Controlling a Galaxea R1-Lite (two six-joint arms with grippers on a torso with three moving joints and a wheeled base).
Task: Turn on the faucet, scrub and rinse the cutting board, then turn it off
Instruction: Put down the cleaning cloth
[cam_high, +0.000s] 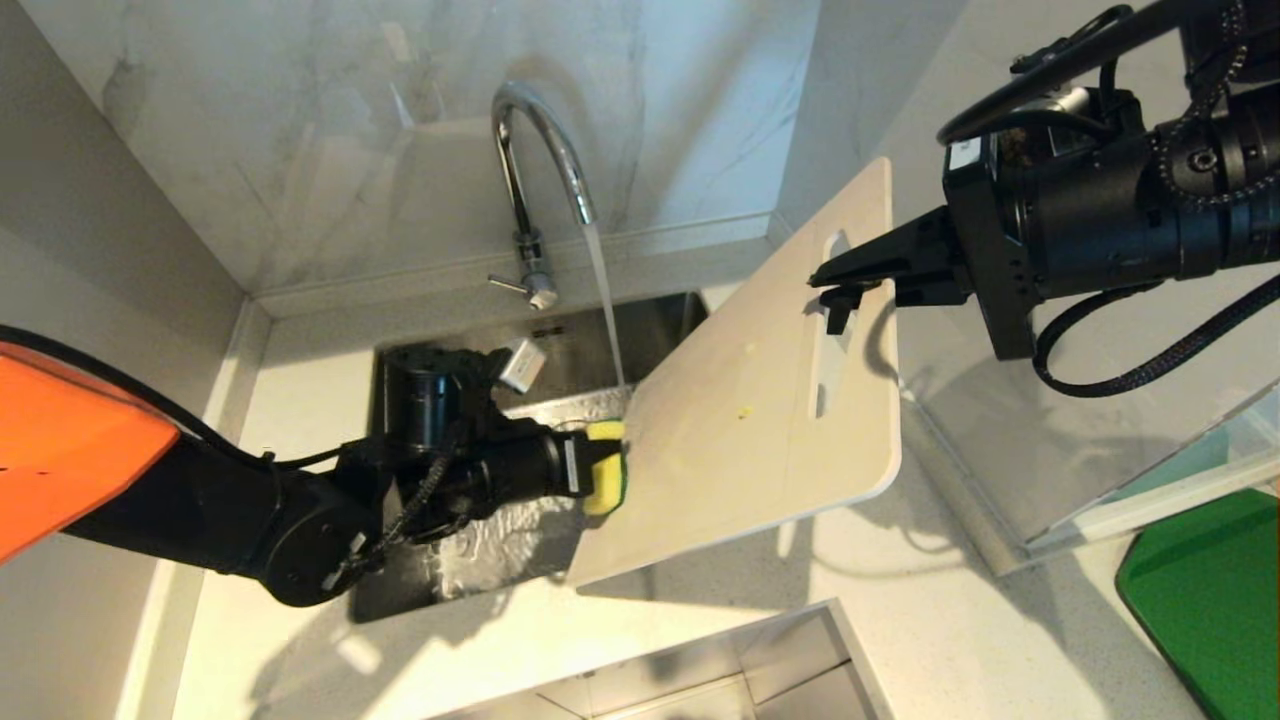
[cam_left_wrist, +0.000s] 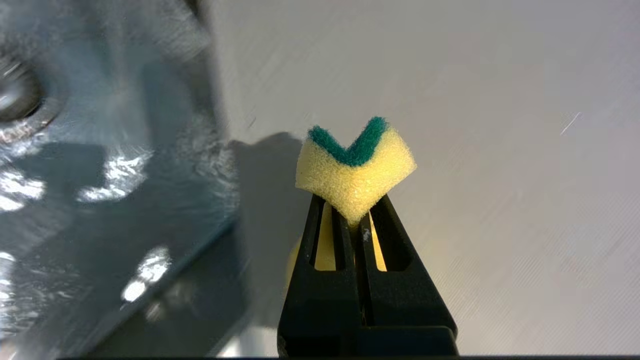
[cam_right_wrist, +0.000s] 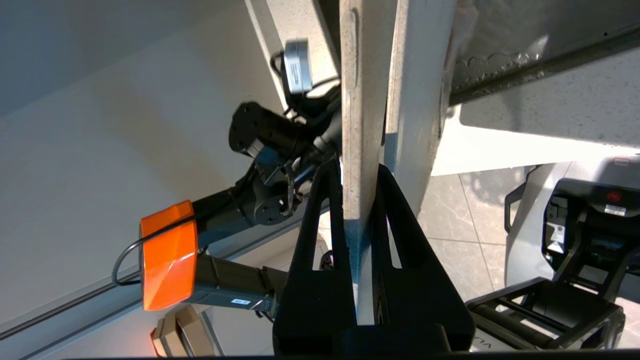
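The chrome faucet (cam_high: 540, 150) runs a stream of water (cam_high: 605, 300) down into the sink (cam_high: 470, 570). The cream cutting board (cam_high: 740, 420) hangs tilted, its low end over the sink, with small yellow spots on its face. My right gripper (cam_high: 835, 288) is shut on its upper edge beside the slot handle; the right wrist view shows the board's edge (cam_right_wrist: 357, 125) clamped in this gripper (cam_right_wrist: 357, 175). My left gripper (cam_high: 590, 470) is shut on a yellow sponge (cam_high: 606, 478) at the board's lower left edge. The sponge (cam_left_wrist: 355, 170) is pinched and folded in the left gripper (cam_left_wrist: 356, 220), green side toward the board (cam_left_wrist: 475, 150).
The faucet's thin lever (cam_high: 510, 285) sticks out to the left at its base. A clear box (cam_high: 1100, 450) stands on the counter right of the board, with a green board (cam_high: 1210, 590) beside it. A metal basin (cam_high: 760, 670) lies at the near edge. Marble wall rises behind.
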